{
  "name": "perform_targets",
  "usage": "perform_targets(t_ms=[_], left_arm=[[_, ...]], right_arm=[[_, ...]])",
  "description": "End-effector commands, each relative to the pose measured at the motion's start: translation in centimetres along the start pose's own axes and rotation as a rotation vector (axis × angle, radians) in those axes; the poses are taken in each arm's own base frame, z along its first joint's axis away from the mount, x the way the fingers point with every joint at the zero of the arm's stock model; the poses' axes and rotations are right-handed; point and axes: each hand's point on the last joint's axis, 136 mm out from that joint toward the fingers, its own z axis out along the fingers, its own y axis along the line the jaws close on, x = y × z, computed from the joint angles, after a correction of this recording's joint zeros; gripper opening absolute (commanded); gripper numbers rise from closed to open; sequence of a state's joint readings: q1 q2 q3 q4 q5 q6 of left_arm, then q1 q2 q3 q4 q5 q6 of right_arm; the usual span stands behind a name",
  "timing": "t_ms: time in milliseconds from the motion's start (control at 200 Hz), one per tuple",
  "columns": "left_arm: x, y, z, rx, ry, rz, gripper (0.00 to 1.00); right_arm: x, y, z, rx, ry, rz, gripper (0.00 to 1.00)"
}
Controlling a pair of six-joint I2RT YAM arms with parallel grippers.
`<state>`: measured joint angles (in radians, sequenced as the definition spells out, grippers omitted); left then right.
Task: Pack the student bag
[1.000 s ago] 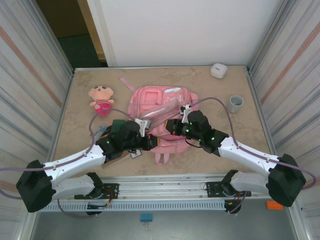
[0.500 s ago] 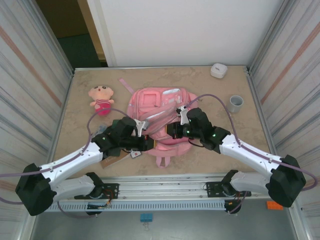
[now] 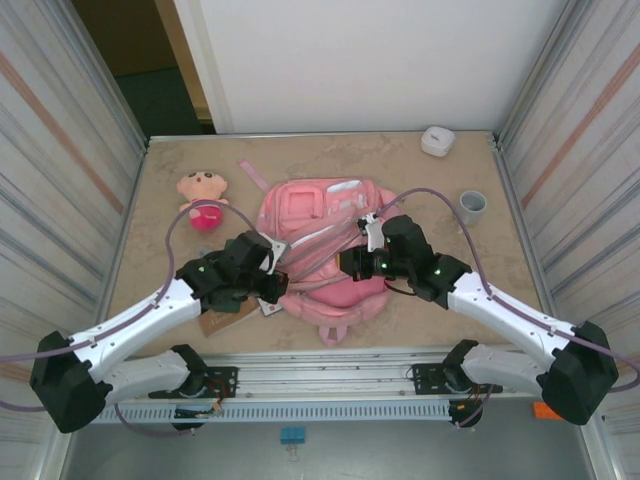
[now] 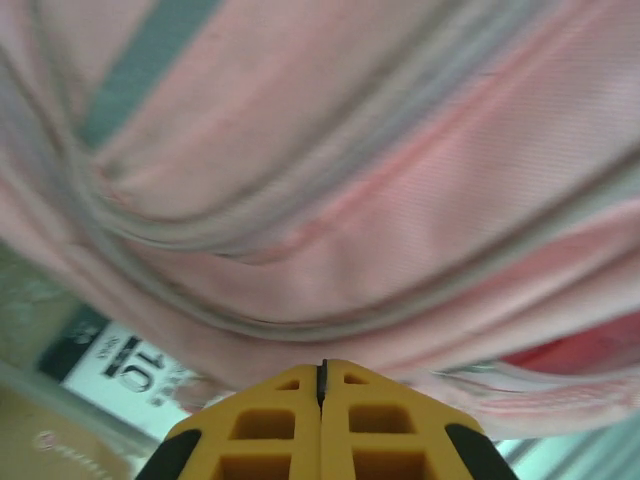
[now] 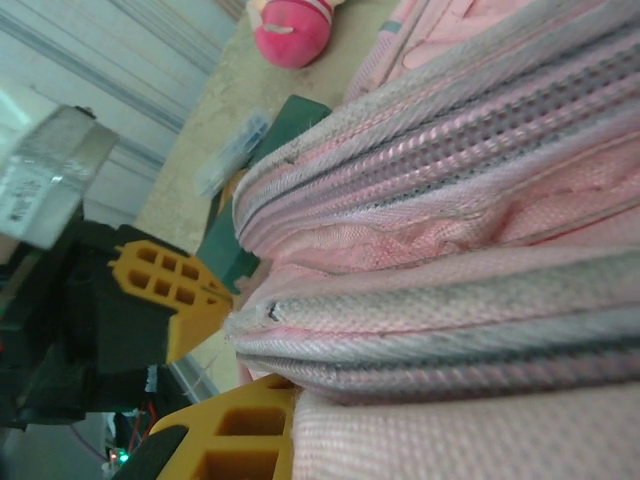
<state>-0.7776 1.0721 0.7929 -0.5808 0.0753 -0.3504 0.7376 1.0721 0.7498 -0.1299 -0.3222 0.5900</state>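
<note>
Pincers first: left gripper [image 4: 322, 365] has its jaws pressed together at the backpack's [image 3: 320, 215] near-left edge, and the right gripper [image 3: 347, 264] has its jaws together against the right side. You cannot tell whether the left nips fabric, but the right does. Backpack lies mid-table [image 3: 160, 200], main zip partly open. Likely step: opening it further. Next you need a sure hold on a zip pull.

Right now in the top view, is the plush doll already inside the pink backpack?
No, the plush doll lies on the bare table, apart from the pink backpack.
</note>
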Motion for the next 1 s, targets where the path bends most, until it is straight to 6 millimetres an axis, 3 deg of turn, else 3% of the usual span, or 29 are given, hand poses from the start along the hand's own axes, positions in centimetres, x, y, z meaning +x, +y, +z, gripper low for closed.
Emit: perform_targets(t_ms=[0, 125, 246, 366, 471, 616, 792, 997], left_arm=[[-0.2, 2.1, 0.0, -0.117, -0.009, 0.079, 0.0], [-0.9, 1.5, 0.3, -0.081, -0.048, 0.084, 0.0], [-2.2, -1.7, -0.6, 0.105, -0.16, 0.1, 0.32], [-2.4, -3.3, -2.2, 0.238, -0.281, 0.05, 0.48], [-1.3, -3.7, -2.7, 0.316, -0.322, -0.022, 0.61], [0.3, -3.6, -2.3, 0.388, -0.354, -0.104, 0.68], [0.4, -4.3, -2.0, 0.443, -0.373, -0.079, 0.73], [0.2, -6.2, -1.1, 0.531, -0.323, -0.043, 0.74]], right_arm=[[-2.9, 3.6, -2.2, -0.129, -0.091, -0.072, 0.0], [-3.6, 3.7, -2.8, -0.134, -0.118, -0.051, 0.0], [-4.4, 3.2, -3.8, -0.119, -0.156, -0.022, 0.01], [-5.2, 2.3, -4.1, -0.104, -0.174, 0.033, 0.01], [-6.0, 1.9, -4.6, -0.132, -0.188, 0.107, 0.0], [-6.7, 2.1, -4.8, -0.161, -0.201, 0.121, 0.0], [-6.7, 2.2, -4.7, -0.16, -0.189, 0.113, 0.0], [-7.1, 2.6, -4.9, -0.173, -0.199, 0.109, 0.01]])
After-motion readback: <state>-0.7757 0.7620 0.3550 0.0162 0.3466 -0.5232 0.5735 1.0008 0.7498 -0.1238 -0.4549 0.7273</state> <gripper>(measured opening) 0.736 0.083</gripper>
